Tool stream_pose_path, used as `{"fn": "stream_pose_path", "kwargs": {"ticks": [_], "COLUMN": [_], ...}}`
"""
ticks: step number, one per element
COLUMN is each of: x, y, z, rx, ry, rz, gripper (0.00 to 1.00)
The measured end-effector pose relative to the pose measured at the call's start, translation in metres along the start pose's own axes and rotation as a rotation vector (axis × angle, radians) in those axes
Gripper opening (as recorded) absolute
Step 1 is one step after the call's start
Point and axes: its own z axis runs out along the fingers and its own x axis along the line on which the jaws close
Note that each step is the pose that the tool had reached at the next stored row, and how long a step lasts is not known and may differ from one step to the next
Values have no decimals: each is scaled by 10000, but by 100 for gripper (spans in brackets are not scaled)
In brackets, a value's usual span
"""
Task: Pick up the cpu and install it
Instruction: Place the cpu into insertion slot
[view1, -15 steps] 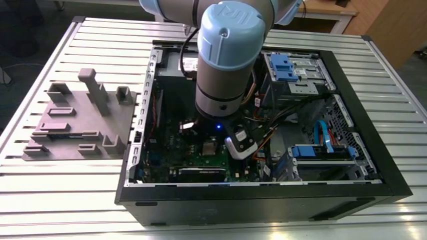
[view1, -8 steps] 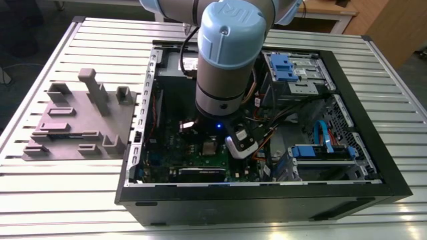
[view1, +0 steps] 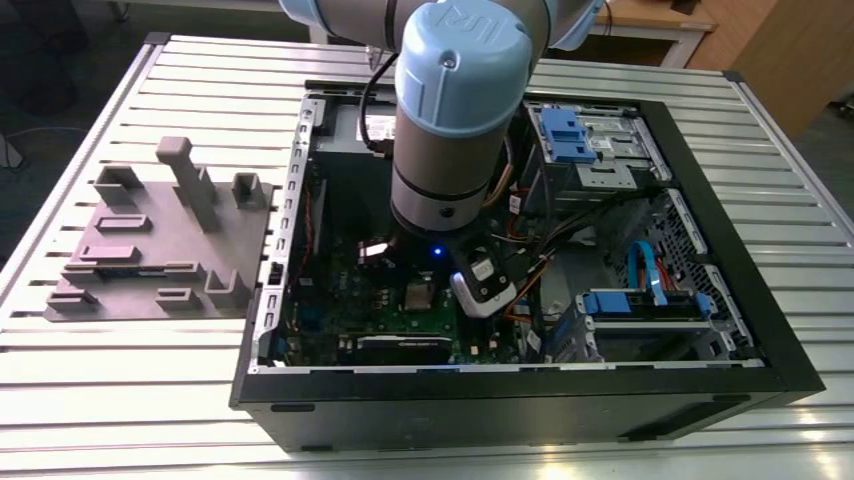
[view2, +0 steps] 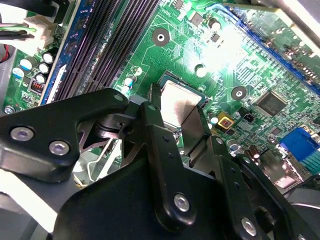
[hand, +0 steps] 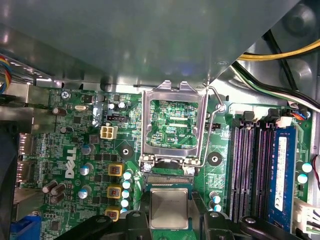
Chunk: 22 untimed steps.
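You're at the install step: the gripper has its fingers set narrow, pinching the cpu by two opposite edges at the socket mid-motherboard (load plate stands open). Seating, I'd judge, needs it level and square.

We see a pale slatted table bearing two things. A black computer case lies on its side, open face up. Just beside the case, on the exterior view's left, a purple-grey tray with upright blocks rests flat on the slats.
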Motion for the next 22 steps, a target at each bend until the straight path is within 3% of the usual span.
{"fn": "stream_pose_path", "kwargs": {"ticks": [22], "x": [24], "y": [12], "z": [0], "rx": [-4], "ry": [3], "rz": [196], "gripper": [42]}}
